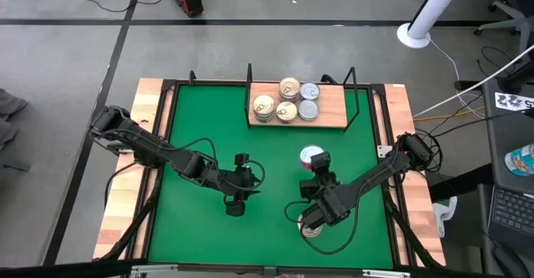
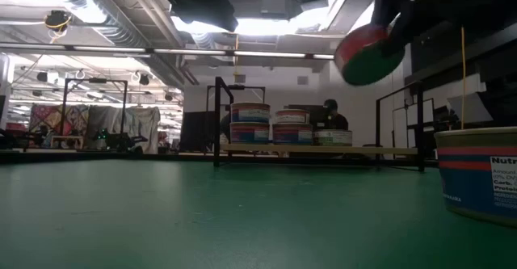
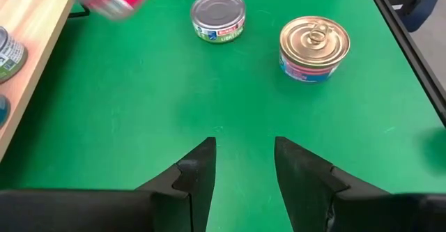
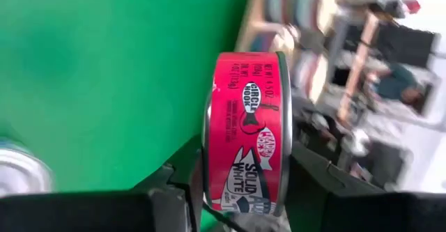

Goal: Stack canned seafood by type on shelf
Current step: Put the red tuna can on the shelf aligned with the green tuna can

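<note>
A red-labelled tin (image 4: 245, 133) is gripped edge-on by the right end effector (image 1: 315, 163) and held above the table (image 1: 209, 128), short of the shelf (image 1: 334, 111). It should be levelled before being lowered squarely onto the silver-topped stack (image 1: 309, 103). The left end effector (image 3: 244, 173) hovers parted, holding nothing.

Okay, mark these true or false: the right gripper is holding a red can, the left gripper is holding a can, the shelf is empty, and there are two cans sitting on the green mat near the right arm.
1. The right gripper holds a red can. True.
2. The left gripper holds a can. False: its fingers are open over bare green mat.
3. The shelf is empty. False: stacked cans already sit on it.
4. Two cans rest on the mat near the right arm. True: a silver-topped can and a gold-topped can.
</note>
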Tool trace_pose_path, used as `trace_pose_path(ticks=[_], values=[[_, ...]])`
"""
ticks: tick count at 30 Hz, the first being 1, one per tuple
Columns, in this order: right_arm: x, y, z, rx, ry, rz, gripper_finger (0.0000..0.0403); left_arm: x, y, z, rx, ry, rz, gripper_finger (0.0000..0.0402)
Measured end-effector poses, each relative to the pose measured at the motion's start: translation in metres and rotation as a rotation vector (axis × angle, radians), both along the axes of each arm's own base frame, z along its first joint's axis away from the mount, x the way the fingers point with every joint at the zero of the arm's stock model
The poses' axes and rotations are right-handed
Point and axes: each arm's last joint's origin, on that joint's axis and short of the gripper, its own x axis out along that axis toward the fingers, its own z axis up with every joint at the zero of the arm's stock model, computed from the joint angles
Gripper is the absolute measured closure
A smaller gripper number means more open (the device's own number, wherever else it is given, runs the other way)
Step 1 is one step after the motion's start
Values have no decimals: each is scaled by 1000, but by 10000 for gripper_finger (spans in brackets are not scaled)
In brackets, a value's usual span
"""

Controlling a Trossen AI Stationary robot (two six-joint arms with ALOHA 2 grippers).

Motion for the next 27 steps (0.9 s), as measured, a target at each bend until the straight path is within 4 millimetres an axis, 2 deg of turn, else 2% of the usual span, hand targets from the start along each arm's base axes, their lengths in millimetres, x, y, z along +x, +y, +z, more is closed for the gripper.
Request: trace_pose_path(ticks=[3, 6, 13, 17, 20, 27], values=[[-3, -7, 1, 0, -65, -29, 266, 0, 0, 0, 1, 0, 1, 260], [-15, -22, 4, -10, -56, -65, 266, 0, 0, 0, 2, 1, 1, 260], [-53, -63, -11, -8, -107, -198, 266, -1, 0, -2, 10, 15, -1, 260], [-63, -88, -26, 34, -182, -268, 266, -1, 1, -2, 26, 15, -12, 260], [-61, -103, -37, 59, -224, -280, 266, 0, 1, -1, 27, 12, -11, 261], [-46, -134, -56, 57, -197, -253, 266, -1, 1, -2, 30, 16, -10, 261]])
